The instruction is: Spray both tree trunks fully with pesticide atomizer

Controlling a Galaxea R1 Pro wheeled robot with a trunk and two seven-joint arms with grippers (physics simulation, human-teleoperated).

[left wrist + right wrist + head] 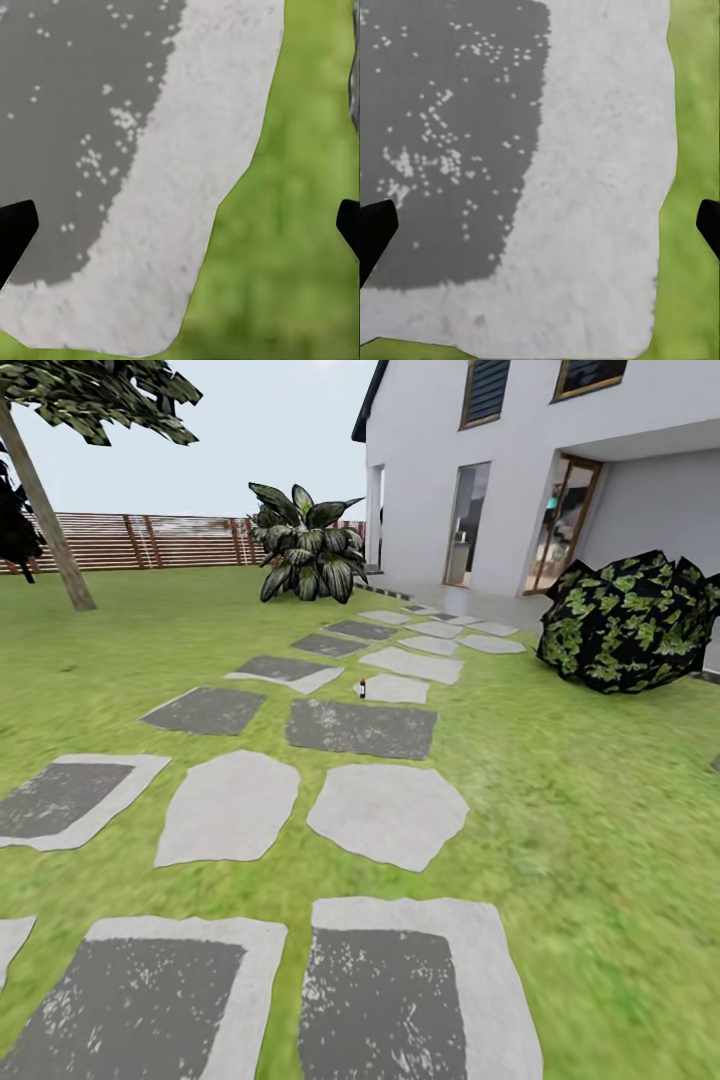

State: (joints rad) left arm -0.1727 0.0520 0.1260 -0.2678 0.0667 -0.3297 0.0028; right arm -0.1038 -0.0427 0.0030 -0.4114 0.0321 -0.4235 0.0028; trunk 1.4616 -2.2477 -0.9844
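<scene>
Stone path across the garden lawn, seen near to far

Both claws hang released over paving slabs: left claw, right claw, nothing between the fingers. Further along the stepping stones, a small atomizer stands upright on a pale slab. Far left, one tree trunk leans before the wooden fence; a white house is at the right.

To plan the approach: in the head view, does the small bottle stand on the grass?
No. The small bottle stands on a pale stepping stone of the path, with the grass off to the sides.
</scene>
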